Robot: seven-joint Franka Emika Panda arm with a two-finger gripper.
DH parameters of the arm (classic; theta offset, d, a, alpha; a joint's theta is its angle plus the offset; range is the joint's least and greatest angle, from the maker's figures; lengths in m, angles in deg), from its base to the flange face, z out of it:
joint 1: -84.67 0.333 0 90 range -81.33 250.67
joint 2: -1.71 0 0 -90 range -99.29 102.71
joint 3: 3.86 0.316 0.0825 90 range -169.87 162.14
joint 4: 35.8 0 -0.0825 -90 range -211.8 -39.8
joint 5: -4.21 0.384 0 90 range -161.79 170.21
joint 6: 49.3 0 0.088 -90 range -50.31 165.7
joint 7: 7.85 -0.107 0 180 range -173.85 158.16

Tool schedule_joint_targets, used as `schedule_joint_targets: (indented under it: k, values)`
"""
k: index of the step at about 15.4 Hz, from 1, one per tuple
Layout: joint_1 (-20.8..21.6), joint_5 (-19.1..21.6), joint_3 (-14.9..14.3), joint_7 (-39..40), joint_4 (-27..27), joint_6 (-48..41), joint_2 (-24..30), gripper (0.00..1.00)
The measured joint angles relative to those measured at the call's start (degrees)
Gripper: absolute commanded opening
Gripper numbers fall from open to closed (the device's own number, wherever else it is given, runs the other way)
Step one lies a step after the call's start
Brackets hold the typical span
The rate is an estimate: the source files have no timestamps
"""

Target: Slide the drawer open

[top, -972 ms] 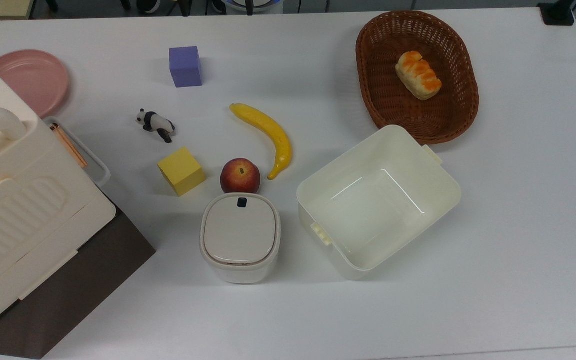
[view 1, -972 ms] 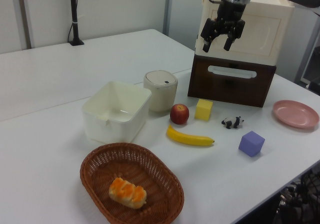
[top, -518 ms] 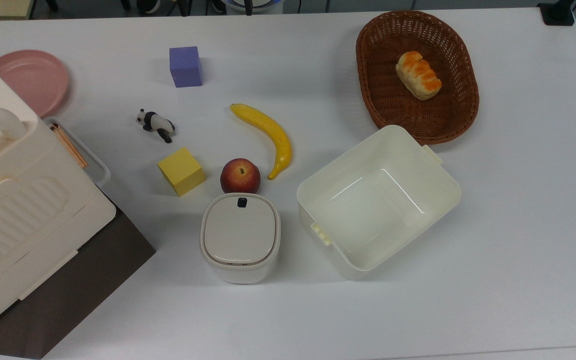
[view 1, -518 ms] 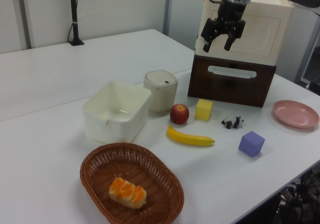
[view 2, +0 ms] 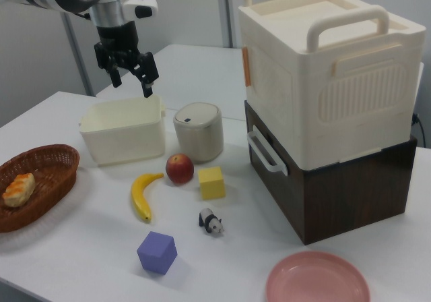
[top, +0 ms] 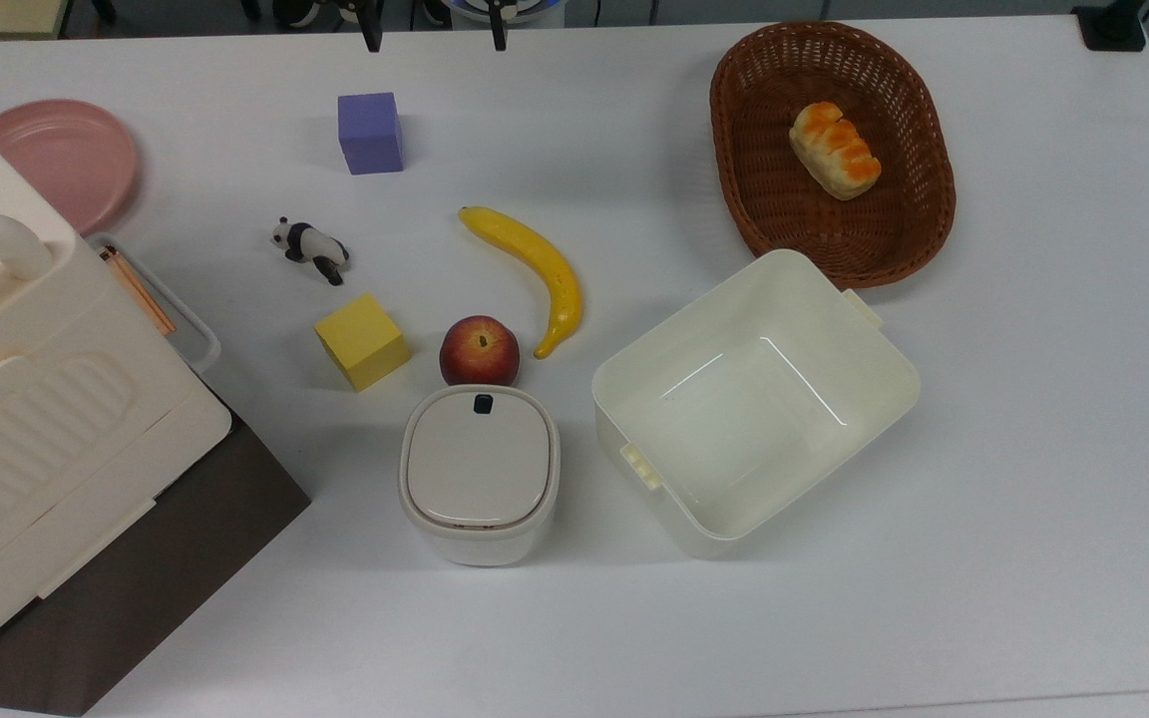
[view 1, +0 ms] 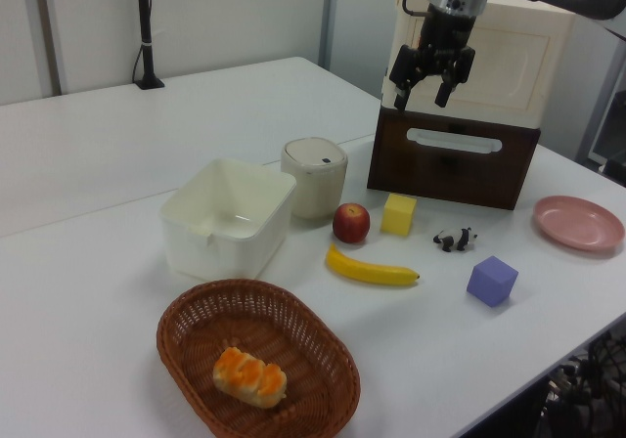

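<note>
The left view and right view show the gripper (view 1: 422,85) hanging in the air, its fingers (view 2: 147,85) spread apart and holding nothing. The top view shows just two dark fingertips (top: 371,38) at its upper edge. The drawer (view 2: 281,172), dark brown with a white loop handle (view 1: 454,141), sits shut beneath the cream case (view 2: 323,73) on the counter (top: 1033,449).

No text, label, brand, number or sign can be read anywhere in these views.
</note>
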Motion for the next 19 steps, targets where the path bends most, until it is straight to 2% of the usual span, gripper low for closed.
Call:
schedule_joint_targets:
  k: [19]
  values:
    - [0.05, 0.0, 0.07, -1.74, -0.24, -0.31, -0.1, 1.0]
